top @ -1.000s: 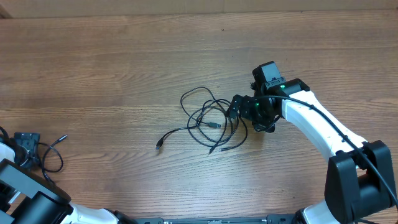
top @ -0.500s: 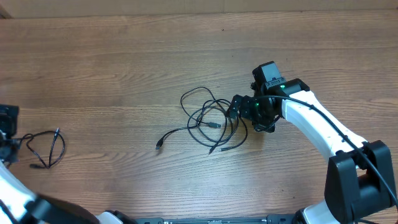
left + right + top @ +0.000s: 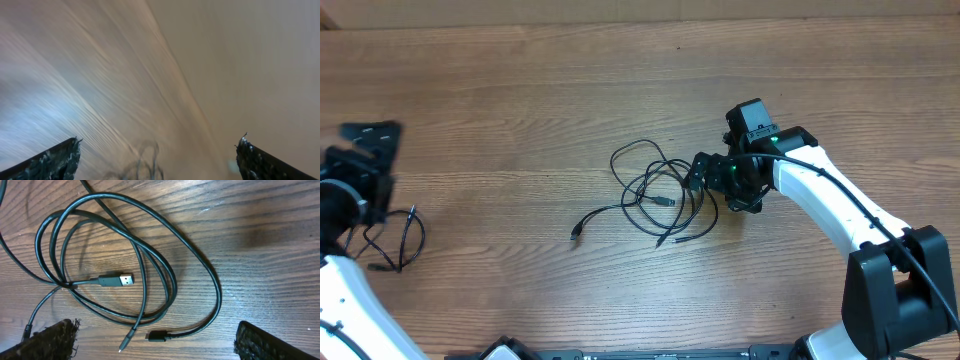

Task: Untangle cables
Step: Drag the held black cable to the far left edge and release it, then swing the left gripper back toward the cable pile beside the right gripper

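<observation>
Overhead view: a tangle of thin black cords (image 3: 655,200) sits midway across the brown wooden worktop (image 3: 520,90); a lone black cord (image 3: 398,240) lies well apart at the far left.
Right hand: your right hand (image 3: 157,330) hangs at the tangle's right edge, fingers apart, holding nothing.
Left hand: your left hand (image 3: 158,147) is spread wide and empty near the lone cord; its own view is blurred.
Step in hand: one cord looks freed; the crossed loops at centre are not yet parted.
Next move: close on one strand near the silver-tipped plug (image 3: 117,280), then draw it clear without dragging its neighbour.
</observation>
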Action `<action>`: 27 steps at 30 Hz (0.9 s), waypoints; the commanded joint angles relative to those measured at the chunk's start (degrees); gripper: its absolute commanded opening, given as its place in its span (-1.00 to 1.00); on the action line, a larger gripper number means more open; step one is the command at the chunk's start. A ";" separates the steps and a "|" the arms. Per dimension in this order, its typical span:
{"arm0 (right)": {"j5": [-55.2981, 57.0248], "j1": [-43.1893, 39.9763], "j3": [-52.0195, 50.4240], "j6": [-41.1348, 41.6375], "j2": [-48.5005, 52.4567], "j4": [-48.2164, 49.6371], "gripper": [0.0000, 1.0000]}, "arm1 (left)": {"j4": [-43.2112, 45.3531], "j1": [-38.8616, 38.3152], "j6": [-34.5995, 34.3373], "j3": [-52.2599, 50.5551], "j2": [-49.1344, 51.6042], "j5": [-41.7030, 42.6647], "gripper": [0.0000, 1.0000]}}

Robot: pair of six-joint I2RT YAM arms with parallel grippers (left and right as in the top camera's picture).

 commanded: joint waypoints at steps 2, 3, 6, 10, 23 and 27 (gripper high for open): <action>-0.09 0.22 -0.46 -0.46 0.13 0.28 1.00 | -1.42 -10.82 7.52 0.92 -0.42 4.52 1.00; -0.09 0.22 -0.46 -0.46 0.13 0.28 1.00 | -1.66 -13.81 7.52 0.87 -0.42 2.47 1.00; -0.09 0.22 -0.46 -0.48 0.13 0.28 1.00 | -1.97 -23.08 7.50 0.85 -0.26 -5.53 1.00; -0.09 0.22 -0.46 -0.46 0.13 0.44 1.00 | -1.92 -34.77 6.82 0.85 -0.24 -17.18 1.00; -0.09 0.20 -0.46 -0.46 0.13 0.79 1.00 | -2.21 -55.41 5.64 0.81 4.98 -31.30 0.99; -0.09 0.22 -0.46 -0.46 0.13 0.79 1.00 | -2.08 -57.81 5.01 0.81 9.46 -31.28 0.99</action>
